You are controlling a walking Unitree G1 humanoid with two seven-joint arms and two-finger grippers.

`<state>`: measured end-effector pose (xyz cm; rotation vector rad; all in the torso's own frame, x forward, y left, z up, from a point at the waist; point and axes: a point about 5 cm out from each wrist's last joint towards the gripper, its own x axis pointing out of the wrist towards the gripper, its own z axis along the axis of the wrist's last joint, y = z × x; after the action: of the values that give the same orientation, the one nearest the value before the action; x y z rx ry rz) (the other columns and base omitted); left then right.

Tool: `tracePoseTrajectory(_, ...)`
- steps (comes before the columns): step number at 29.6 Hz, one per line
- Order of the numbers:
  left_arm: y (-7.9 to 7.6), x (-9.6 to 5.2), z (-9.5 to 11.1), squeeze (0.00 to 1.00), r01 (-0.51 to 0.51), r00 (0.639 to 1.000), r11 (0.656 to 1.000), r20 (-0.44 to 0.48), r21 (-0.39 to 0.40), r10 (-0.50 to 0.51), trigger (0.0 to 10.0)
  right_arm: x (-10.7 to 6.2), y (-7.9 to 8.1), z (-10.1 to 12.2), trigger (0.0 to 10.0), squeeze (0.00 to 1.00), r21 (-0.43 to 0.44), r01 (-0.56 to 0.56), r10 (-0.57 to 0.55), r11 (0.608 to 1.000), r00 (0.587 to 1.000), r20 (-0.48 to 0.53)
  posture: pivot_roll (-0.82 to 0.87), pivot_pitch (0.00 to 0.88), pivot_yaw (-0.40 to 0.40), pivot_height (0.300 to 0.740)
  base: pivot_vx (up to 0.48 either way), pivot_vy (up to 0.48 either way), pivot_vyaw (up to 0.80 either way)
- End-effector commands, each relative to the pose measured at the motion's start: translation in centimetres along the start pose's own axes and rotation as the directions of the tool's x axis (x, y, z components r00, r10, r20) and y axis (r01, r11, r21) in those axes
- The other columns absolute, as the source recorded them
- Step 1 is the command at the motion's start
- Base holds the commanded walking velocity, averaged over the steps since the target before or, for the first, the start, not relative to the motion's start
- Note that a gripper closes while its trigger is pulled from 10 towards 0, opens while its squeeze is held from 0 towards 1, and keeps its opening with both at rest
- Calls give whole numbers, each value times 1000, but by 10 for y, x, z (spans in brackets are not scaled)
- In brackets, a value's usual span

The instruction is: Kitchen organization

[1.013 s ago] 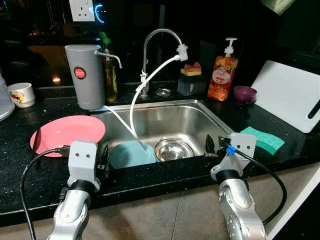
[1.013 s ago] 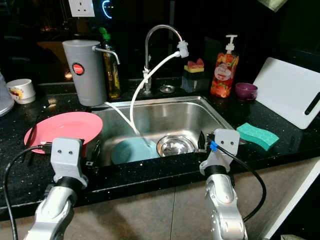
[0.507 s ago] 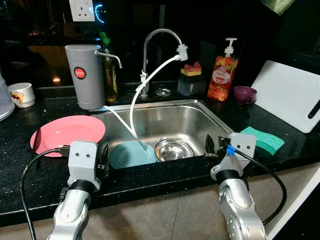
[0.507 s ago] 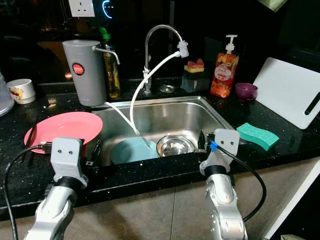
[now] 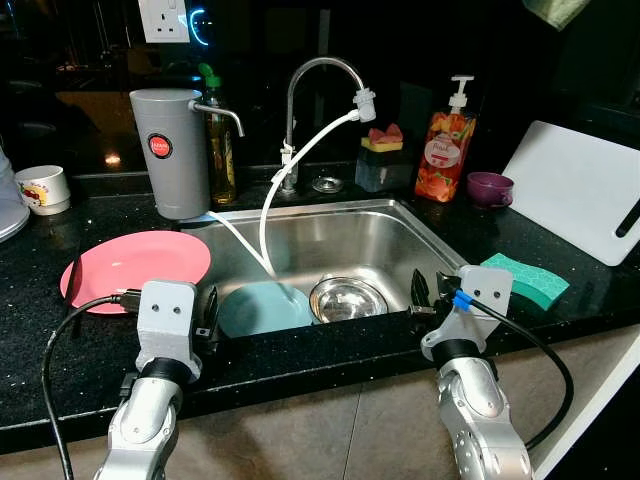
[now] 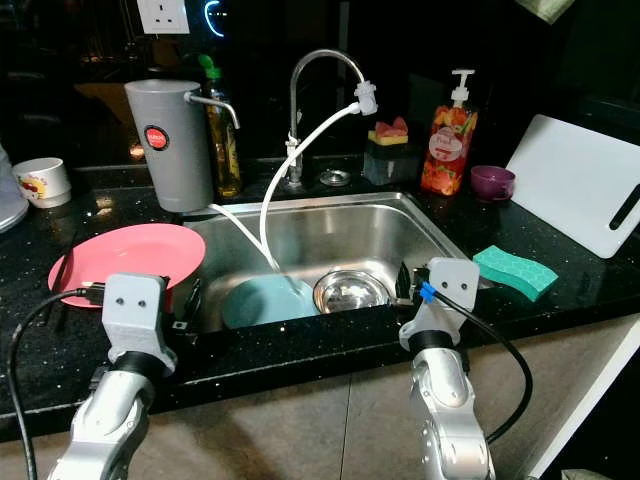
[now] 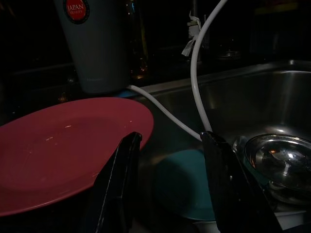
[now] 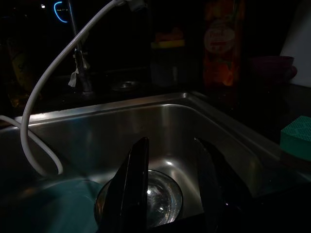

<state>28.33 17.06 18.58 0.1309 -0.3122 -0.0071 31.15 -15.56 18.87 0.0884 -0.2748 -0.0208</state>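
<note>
A pink plate [image 5: 135, 265] lies flat on the black counter left of the steel sink [image 5: 420, 228]. Inside the sink a teal plate [image 5: 262, 308] sits beside a shiny steel bowl [image 5: 347, 297]. My left gripper [image 7: 170, 141] hovers at the sink's front left corner, open, with the pink plate's edge and the teal plate beyond its fingers. At the sink's front right corner my right gripper [image 8: 172, 143] is open too, and the steel bowl [image 8: 155, 196] lies below it. Neither gripper holds anything.
A white hose [image 5: 285, 175] runs from the faucet [image 5: 320, 70] down into the sink. A grey jug [image 5: 170, 150], oil bottle [image 5: 220, 150], soap dispenser [image 5: 447, 150], purple cup [image 5: 489, 188] and mug [image 5: 42, 188] line the back. A green sponge [image 5: 527, 280] and white cutting board [image 5: 575, 190] lie right.
</note>
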Motion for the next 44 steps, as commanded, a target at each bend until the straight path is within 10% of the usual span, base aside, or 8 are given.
tracePoseTrajectory(1, -1, 1, -2, 0, 6, 1000, 1000, -2, 1, -6, 10000, 1, 0, 2, 10000, 0, 7, 3, -4, 1000, 1000, 6, 95, 32, -37, 740, 0, 0, 0)
tracePoseTrajectory(44, 0, 2, -1, 0, 5, 1000, 1000, -3, 4, -5, 10000, 1, 1, 1, 10000, 0, 13, 8, -8, 1000, 1000, 4, 98, 37, -34, 740, 0, 0, 0)
